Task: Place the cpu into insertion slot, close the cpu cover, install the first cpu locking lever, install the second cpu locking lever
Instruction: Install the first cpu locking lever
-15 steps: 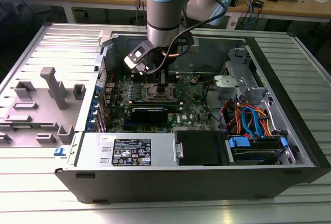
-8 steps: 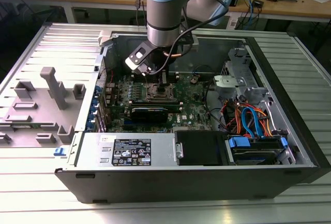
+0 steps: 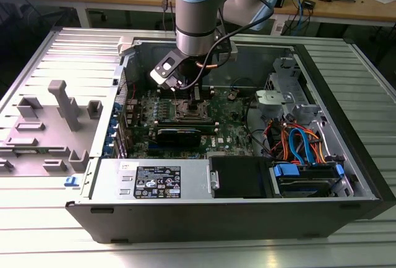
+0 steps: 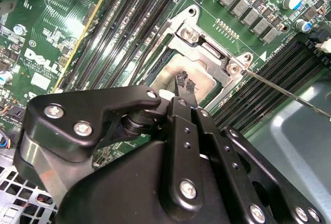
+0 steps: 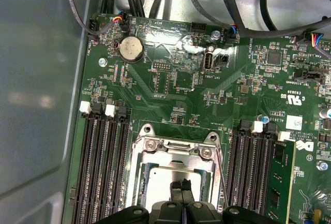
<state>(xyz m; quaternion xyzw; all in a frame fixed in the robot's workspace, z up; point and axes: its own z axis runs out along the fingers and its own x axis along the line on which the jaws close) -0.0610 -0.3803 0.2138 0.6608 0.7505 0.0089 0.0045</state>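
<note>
At the exterior view's left lies a grey ribbed panel (image 3: 74, 57); further right, the gripper (image 3: 193, 98) hangs over the insertion slot (image 3: 189, 112). In both wrist views its fingertips (image 5: 176, 185) (image 4: 181, 77), pinched together and empty, sit above the cpu (image 5: 164, 175) (image 4: 202, 79), framed by the cpu cover (image 5: 176, 147).

bright, even light; glare streaks the motherboard (image 5: 196, 105) beside the coin cell (image 5: 130, 48) in the first wrist view; soft shadow inside the case (image 3: 185, 218).
</note>
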